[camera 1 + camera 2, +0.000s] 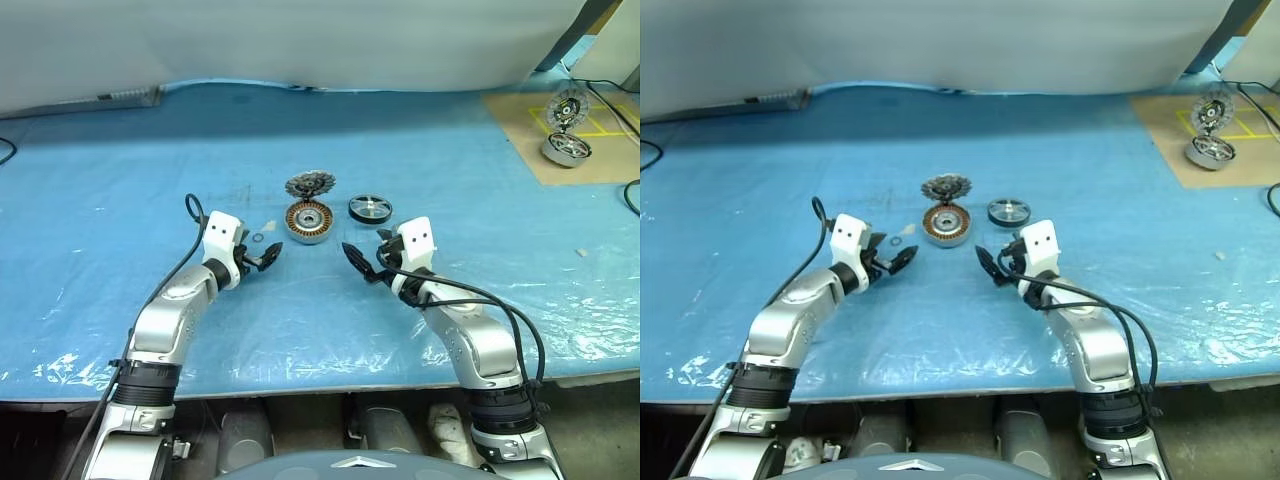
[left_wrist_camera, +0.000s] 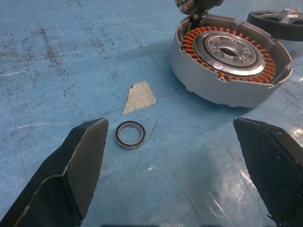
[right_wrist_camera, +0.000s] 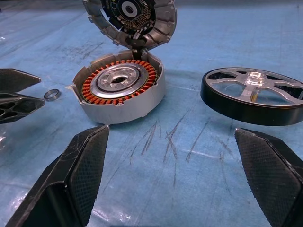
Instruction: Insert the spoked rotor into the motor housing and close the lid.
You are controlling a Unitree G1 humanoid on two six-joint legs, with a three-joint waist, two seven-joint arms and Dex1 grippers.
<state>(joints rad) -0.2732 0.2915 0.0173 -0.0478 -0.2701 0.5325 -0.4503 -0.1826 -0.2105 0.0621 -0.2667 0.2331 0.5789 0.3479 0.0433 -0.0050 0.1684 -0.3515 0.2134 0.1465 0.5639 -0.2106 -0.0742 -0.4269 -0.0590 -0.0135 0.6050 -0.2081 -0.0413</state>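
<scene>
The black-rimmed, silver-spoked rotor point(image 3: 253, 94) lies flat on the blue-covered desk point(image 1: 110, 200), just beside the round grey motor housing point(image 3: 120, 92) ringed with copper windings. The toothed grey metal lid point(image 3: 130, 19) stands propped open at the housing's far edge. Near the housing lies a small steel ring point(image 2: 129, 135). The left claw point(image 1: 262, 258) and right claw point(image 1: 362, 262) flank the housing, both released and empty.

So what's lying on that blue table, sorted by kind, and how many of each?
Open cup with copper windings, its lid hinged up behind it: 1
Black-rimmed spoked wheel: 1
Small metal ring: 1
Scrap of tape: 1
Second silver motor, on the brown board at the far right, with its spoked disc upright: 1
Total: 5
</scene>
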